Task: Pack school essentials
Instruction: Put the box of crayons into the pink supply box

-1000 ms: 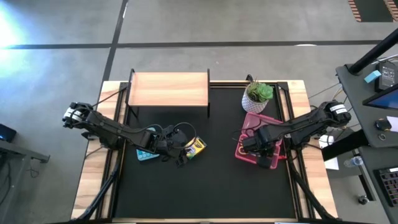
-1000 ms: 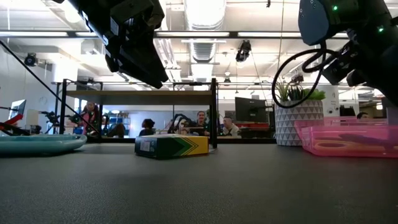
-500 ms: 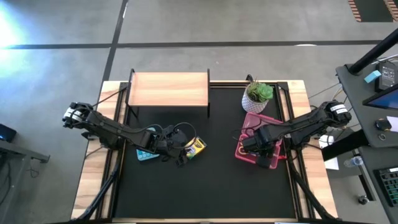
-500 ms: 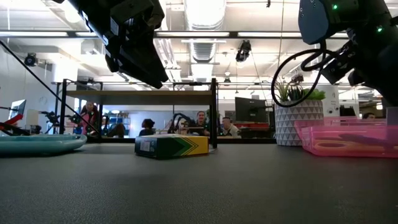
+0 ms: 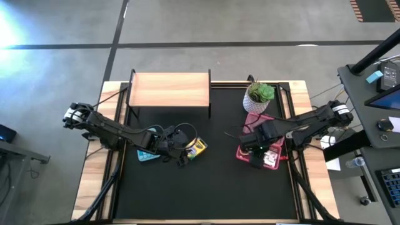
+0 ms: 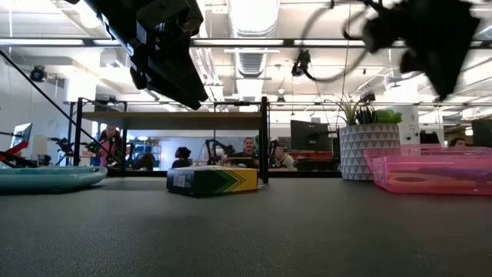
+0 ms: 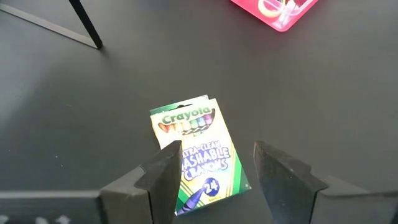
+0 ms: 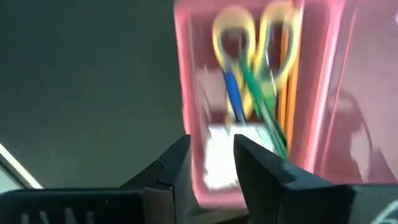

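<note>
Left tool hangs wide open over the crayon box lying flat on the black worktop, gripping nothing (teal plate just beside). Right tool partly open, empty, above the pink tray holding yellow-handled scissors, blue and green pens, white pad; plant behind tray

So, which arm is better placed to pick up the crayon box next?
Probably the left. The left gripper hovers open directly above the crayon box. The right gripper is over the pink tray, far from the box.
</note>
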